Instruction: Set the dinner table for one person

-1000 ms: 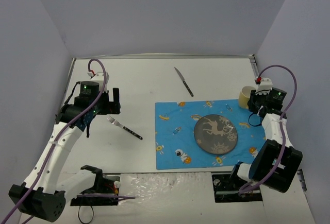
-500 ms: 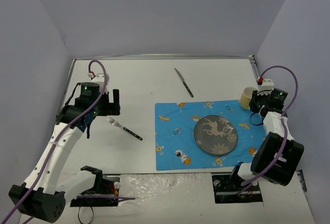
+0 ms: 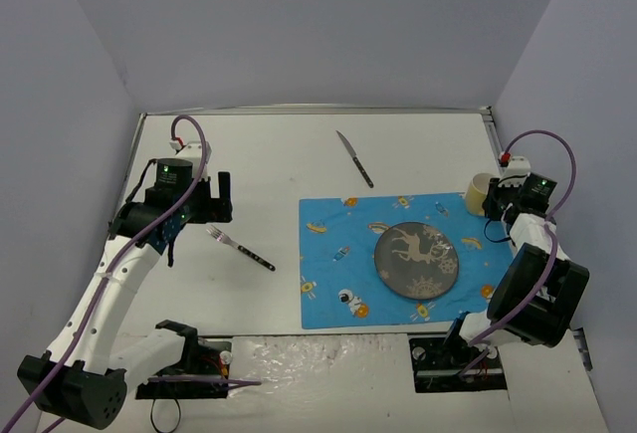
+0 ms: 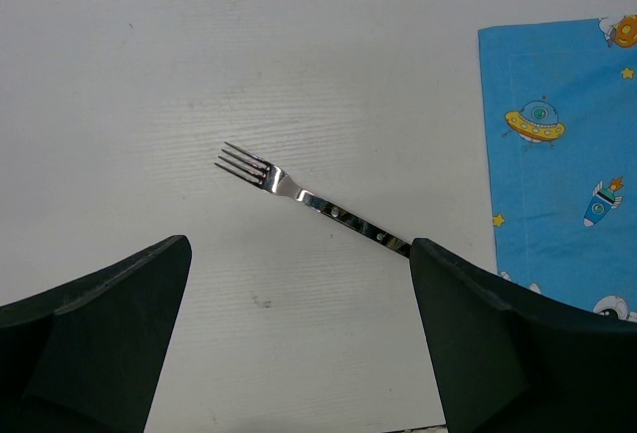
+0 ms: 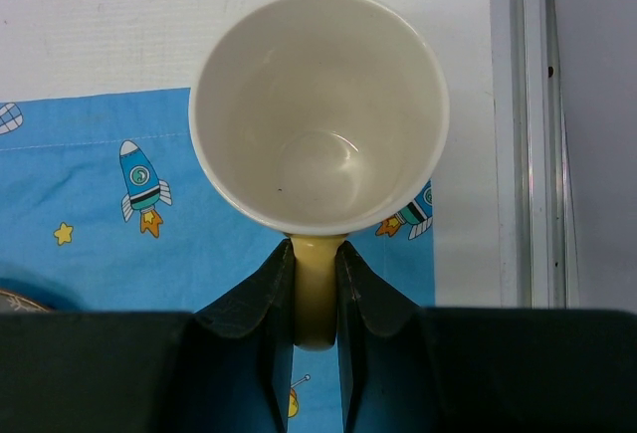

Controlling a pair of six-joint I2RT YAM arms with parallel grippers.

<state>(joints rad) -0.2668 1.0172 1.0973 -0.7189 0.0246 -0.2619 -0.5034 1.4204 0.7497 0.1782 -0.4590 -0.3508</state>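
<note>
worked the mug step: pinched the cream mug (image 5: 318, 105) by its handle in the right gripper (image 5: 317, 259), upright over the far right corner of the blue placemat (image 5: 100, 184); couldn't tell if lifted or resting. next probably needed lowering and letting go. held left gripper (image 4: 299, 244) spread wide above the fork (image 4: 299, 194), not touching, with the white dinner table (image 4: 149, 55) flat beneath those fingers. saw knife (image 3: 354, 158) well apart from plate (image 3: 416, 259).

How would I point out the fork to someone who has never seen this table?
On the white dinner table, look at the bare surface left of the blue placemat. The fork lies there alone, slanted, tines pointing away from the placemat. Unlike the knife farther back, it ends in prongs.
</note>
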